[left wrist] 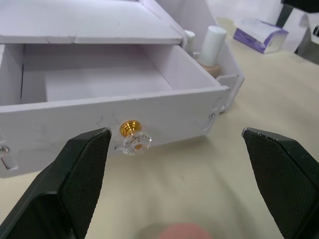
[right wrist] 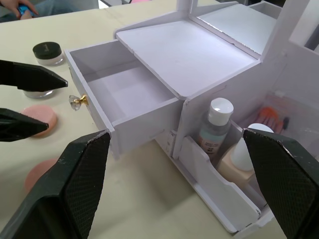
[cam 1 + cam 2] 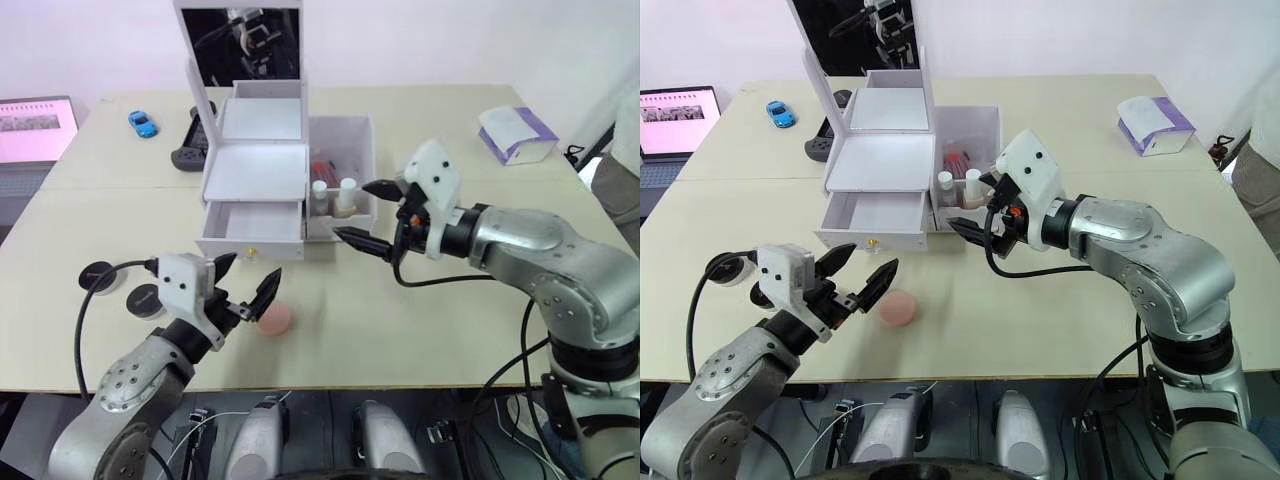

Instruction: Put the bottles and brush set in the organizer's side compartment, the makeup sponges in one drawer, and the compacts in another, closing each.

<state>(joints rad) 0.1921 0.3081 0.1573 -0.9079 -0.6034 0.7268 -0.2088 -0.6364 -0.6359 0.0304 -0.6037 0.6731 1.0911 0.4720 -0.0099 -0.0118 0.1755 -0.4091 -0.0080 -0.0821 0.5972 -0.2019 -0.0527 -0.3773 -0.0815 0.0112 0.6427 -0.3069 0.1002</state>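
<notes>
The white organizer [image 3: 255,175] has its lower drawer [image 2: 124,94] pulled out and empty. Its side compartment [image 3: 360,135] holds two white-capped bottles [image 3: 319,190] [image 3: 346,190] with the brush set [image 2: 274,117] behind them. My right gripper [image 3: 352,210] hangs open just in front of that compartment. My left gripper [image 3: 252,272] is open well above the table, in front of the drawer knob [image 1: 132,139], higher than a pink makeup sponge [image 3: 275,318]. A second sponge [image 2: 40,113] lies near it. Two black round compacts [image 3: 97,275] [image 3: 145,298] sit to the left.
A mirror stands up at the organizer's back. A black controller [image 3: 190,140] and a blue toy car [image 3: 143,123] lie behind on the left, near a laptop [image 3: 35,130]. A tissue pack [image 3: 515,133] lies far right, where a person [image 3: 625,150] stands at the edge.
</notes>
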